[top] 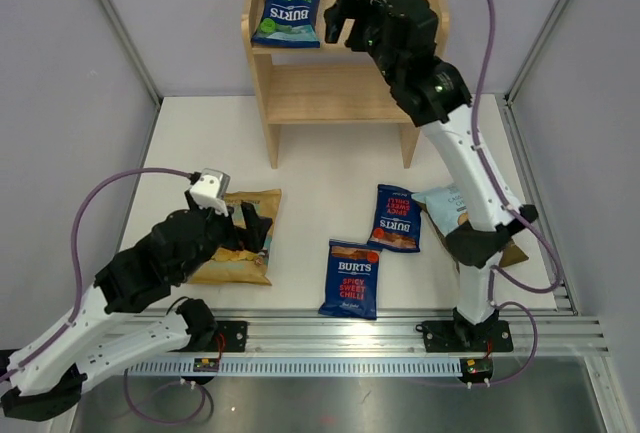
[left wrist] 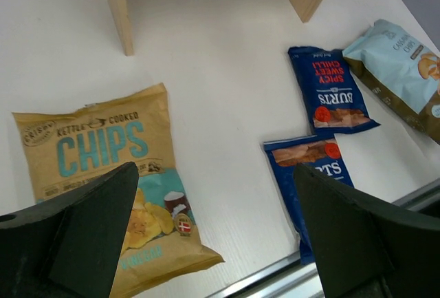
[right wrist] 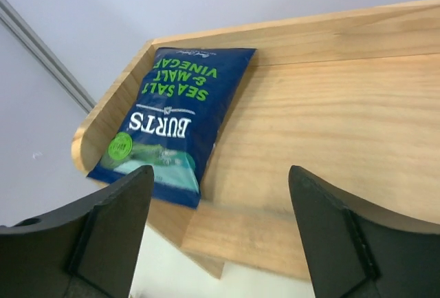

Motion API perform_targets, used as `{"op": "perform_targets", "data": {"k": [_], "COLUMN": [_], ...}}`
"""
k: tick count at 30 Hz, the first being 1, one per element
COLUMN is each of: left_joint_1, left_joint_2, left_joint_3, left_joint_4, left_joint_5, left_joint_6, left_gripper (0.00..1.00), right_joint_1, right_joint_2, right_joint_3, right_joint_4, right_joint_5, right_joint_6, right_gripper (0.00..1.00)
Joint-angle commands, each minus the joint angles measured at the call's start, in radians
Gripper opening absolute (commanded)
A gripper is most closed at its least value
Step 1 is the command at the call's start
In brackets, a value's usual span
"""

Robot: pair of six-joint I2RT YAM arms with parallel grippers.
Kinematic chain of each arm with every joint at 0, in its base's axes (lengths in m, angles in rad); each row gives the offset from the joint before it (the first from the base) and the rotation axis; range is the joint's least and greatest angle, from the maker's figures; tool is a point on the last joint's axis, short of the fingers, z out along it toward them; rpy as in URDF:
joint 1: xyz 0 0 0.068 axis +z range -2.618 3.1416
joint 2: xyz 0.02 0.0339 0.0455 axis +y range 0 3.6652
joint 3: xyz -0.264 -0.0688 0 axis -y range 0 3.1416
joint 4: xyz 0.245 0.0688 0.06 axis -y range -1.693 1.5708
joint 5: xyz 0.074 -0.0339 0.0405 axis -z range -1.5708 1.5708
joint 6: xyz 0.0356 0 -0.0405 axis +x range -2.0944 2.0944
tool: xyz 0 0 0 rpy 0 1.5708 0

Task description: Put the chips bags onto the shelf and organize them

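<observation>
On the top tier of the shelf (top: 330, 93), one dark-blue Burts bag with green lettering (top: 288, 11) lies flat at the left end, against the raised rim. The right gripper (top: 343, 21) hangs above that same tier just to the right of the bag; its jaws are spread wide, hold nothing, and are not in contact with the bag. The lower tier carries no bag. The other four bags lie on the white desk (top: 320, 173) in front of the shelf. The tan CHIPS bag (top: 240, 263) lies flat at the left. The left gripper (left wrist: 214, 168) hovers over its right-hand part, jaws spread apart and empty; no finger touches the bag. Near the centre, a red-lettered Burts bag (top: 350, 280) lies closest to the arm bases. A second red-lettered Burts bag (top: 397, 218) lies just beyond it and slightly to the right; their corners are nearly touching. The light-blue-and-brown bag (top: 445, 208) lies at the right, just beside the second Burts bag, partly hidden under the right arm.
</observation>
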Motion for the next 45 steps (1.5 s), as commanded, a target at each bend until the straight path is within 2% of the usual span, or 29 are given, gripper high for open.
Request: {"op": "perform_targets", "data": {"k": [1,3,6,9,10,14,23,25,32,37,45], "left_joint_1": [0.003,0.003,0.003,0.001,0.001,0.001,-0.011,-0.026,-0.080,-0.126,-0.173], "left_joint_2": [0.077,0.110,0.150,0.213,0.233,0.330,0.560,0.598,0.730,0.813,0.920], "left_joint_3": [0.022,0.005,-0.035,-0.073,-0.084,-0.154,-0.292,-0.303,-0.312,-0.286,-0.270], "left_joint_4": [0.063,0.086,0.143,0.180,0.210,0.287,0.559,0.592,0.637,0.616,0.652], "left_joint_5": [0.126,0.163,0.239,0.289,0.315,0.380,0.561,0.578,0.558,0.501,0.458], "left_joint_6": [-0.105,-0.136,-0.193,-0.257,-0.265,-0.302,-0.373,-0.385,-0.416,-0.437,-0.495], "left_gripper": [0.99,0.99,0.99,0.99,0.99,0.99,0.97,0.96,0.94,0.92,0.82], "right_joint_1": [-0.005,-0.006,-0.006,-0.006,-0.006,-0.006,-0.006,-0.006,-0.006,-0.006,-0.006], "right_joint_2": [-0.179,-0.302,-0.492,-0.700,-0.783,-0.923,-1.216,-1.265,-1.356,-1.374,-1.394], "right_joint_3": [-0.068,-0.226,-0.490,-0.775,-0.821,-0.993,-1.360,-1.409,-1.572,-1.598,-1.615], "right_joint_4": [-0.115,-0.123,-0.090,0.036,0.036,-0.051,-0.136,-0.146,-0.159,-0.165,-0.162], "right_joint_5": [0.027,0.008,-0.042,-0.142,-0.160,-0.203,-0.462,-0.517,-0.556,-0.532,-0.541], "right_joint_6": [-0.053,-0.064,-0.041,0.020,0.040,0.108,0.195,0.204,0.241,0.241,0.241], "right_gripper": [0.89,0.99,0.99,1.00,0.99,0.99,0.98,0.97,0.94,0.93,0.91]}}
